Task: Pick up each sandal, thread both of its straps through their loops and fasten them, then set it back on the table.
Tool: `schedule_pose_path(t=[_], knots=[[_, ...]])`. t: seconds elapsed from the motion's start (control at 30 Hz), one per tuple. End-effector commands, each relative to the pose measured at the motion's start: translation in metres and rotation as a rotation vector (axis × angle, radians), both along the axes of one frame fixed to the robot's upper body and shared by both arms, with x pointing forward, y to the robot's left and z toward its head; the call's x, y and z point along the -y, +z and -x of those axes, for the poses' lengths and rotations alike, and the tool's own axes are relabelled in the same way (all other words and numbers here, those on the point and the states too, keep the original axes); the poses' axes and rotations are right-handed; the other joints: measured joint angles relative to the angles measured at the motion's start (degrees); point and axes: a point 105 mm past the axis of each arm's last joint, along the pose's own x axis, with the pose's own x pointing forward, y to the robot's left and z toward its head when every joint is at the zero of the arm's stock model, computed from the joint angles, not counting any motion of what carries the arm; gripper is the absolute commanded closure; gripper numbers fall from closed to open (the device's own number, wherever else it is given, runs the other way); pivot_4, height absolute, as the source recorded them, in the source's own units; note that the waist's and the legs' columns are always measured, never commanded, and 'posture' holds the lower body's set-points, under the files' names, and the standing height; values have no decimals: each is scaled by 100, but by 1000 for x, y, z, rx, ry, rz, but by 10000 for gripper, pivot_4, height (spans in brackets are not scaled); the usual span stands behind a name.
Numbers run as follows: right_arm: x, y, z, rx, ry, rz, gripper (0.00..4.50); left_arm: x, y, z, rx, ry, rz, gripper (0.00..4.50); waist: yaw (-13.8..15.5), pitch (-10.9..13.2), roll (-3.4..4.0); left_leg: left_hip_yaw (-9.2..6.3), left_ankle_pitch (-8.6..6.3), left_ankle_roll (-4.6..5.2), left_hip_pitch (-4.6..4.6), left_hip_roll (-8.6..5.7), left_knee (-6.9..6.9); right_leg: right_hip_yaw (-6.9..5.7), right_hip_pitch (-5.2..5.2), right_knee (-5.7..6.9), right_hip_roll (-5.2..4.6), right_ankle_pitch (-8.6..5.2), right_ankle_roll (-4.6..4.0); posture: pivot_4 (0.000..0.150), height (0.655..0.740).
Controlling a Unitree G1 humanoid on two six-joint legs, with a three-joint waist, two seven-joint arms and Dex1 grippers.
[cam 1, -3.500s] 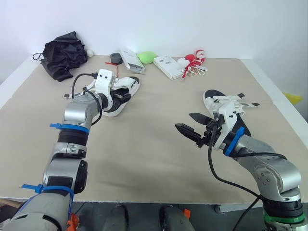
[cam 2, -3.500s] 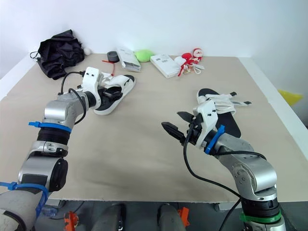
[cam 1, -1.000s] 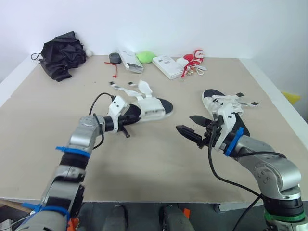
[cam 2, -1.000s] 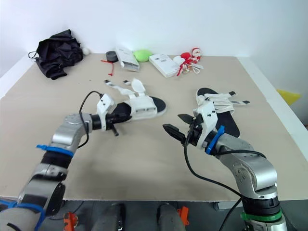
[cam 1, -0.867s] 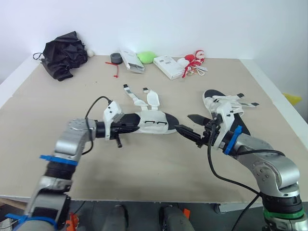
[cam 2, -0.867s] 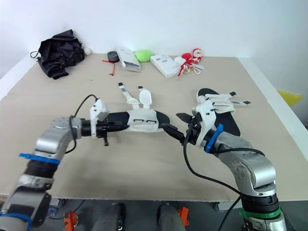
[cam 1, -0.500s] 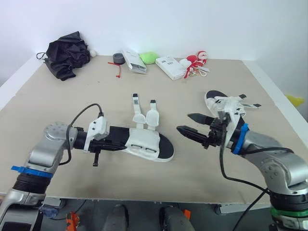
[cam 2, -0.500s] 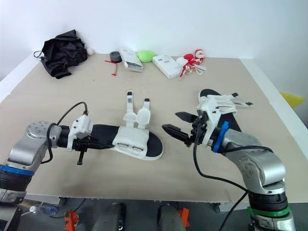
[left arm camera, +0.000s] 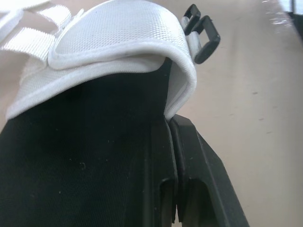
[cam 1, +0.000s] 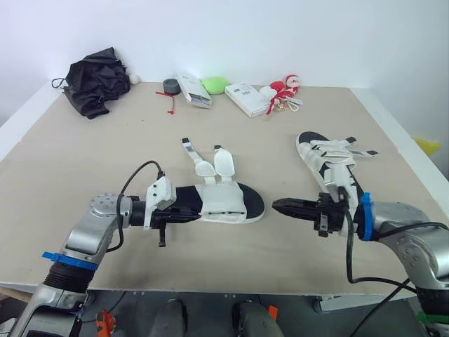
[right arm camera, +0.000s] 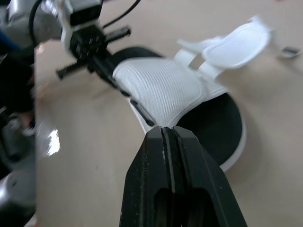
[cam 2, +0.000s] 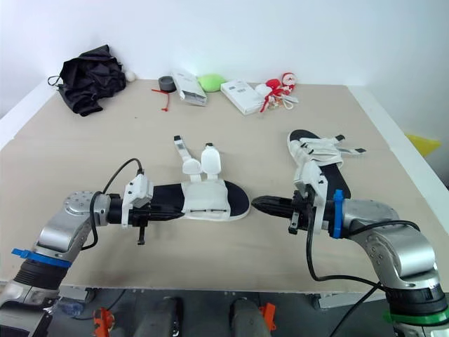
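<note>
Two pincers at work | left pincer (cam 1: 184, 213) clenched on the rear edge of the sandal's white upper, held near the counter's (cam 1: 84, 161) 6 o'clock edge | right pincer (cam 1: 279, 205) clenched on nothing, at the toe's 3 o'clock | we judge: open right, take a loose strap (cam 1: 190, 149) at 12 o'clock, feed it square through the loops (left arm camera: 203, 33)

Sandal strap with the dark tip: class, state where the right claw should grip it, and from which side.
Probably just below its dark tip, coming down at the far end: the strap juts away from the sandal, free there, while the wider flap crowds its right side nearer the sole. The right claw is shut, so open it first.
</note>
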Motion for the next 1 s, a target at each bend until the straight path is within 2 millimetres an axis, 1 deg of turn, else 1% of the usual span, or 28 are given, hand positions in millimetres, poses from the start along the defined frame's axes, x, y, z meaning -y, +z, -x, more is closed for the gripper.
schedule_pose_path(t=[0.03,0.07,0.1,0.17,0.3,0.4,0.5,0.63,0.8,1.0], knots=[[2,0,-15,39,33,73,43983,3,8,8,15,-49,5,45000,-8,0,0,0,0,0,1,1,0,0,0,0,2,1,-1,1500,7400],[4,-4,-23,28,14,102,43983,3,9,9,14,-51,5,45000,-13,1,1,2,0,0,2,3,1,1,-1,0,2,2,-3,1500,7400],[5,-8,-26,19,20,124,43983,3,10,9,15,-50,5,45000,-19,1,1,2,0,0,2,4,2,1,-2,0,2,2,-4,1500,7400],[5,-13,-26,11,67,154,43983,3,11,8,18,-47,1,45000,-1,1,1,5,0,0,0,4,3,1,-3,0,2,4,-7,1500,7400],[-1,-28,-33,-4,127,215,43983,5,12,8,22,-42,10,45000,4,2,2,0,-2,-2,-5,3,1,0,-5,0,4,-2,-1,1500,7400],[-8,-32,-38,-4,153,223,43983,5,10,8,21,-45,8,45000,-2,2,2,1,-4,-3,-6,3,1,1,-6,0,5,0,8,1500,7400],[-17,-32,-42,2,177,214,43983,7,8,6,22,-41,10,45000,-2,2,3,-1,-4,-3,-3,5,1,1,-5,1,9,0,4,1500,7400],[-33,-34,-46,2,223,213,43983,15,4,4,17,-45,24,45000,6,2,3,-1,-3,-3,-4,3,4,2,-2,1,8,1,4,1500,7400],[-40,-34,-46,4,254,211,43983,19,0,3,14,-41,31,45000,11,2,3,-1,-3,-3,-5,2,6,2,-2,1,7,2,6,1500,7400],[-56,-20,-51,13,289,137,43983,21,-4,5,8,-46,38,45000,5,2,3,0,-3,-3,-1,3,6,2,0,1,7,5,2,1500,7400]])
